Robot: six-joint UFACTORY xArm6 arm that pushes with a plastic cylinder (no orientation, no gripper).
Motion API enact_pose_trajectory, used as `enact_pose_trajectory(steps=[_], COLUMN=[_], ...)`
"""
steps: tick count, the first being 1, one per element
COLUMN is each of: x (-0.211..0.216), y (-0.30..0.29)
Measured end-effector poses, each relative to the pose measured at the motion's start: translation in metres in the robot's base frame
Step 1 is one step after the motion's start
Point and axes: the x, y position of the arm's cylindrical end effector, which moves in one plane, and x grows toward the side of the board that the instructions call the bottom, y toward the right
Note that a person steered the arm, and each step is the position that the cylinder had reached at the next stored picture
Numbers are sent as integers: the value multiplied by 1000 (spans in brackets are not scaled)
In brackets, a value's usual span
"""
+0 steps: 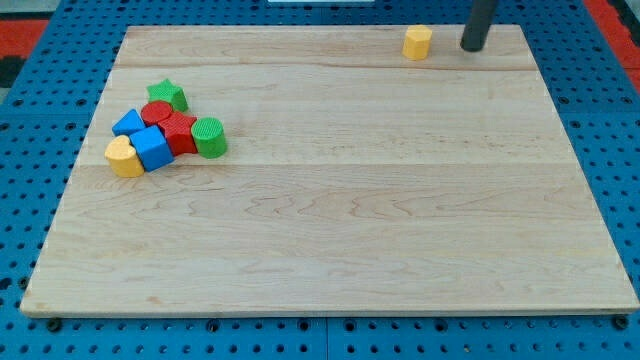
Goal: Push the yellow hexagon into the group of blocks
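Observation:
The yellow hexagon (417,42) stands near the top edge of the wooden board (330,220), right of the middle. My tip (472,47) is just to its right, a small gap apart. The group of blocks lies at the view's left: a green star-like block (168,95), a red round block (156,112), a red block (181,131), a green cylinder (209,137), a blue block (128,123), a blue cube (153,147) and a yellow heart-like block (123,157), all packed together.
The board lies on a blue perforated table (30,150). A red area (30,35) shows at the top left and top right corners.

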Motion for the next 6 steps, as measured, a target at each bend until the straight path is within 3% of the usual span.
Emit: enact_pose_trajectory(steps=[1,4,5,6], x=[-3,147,187,187], y=[-52,-283,-336,-309])
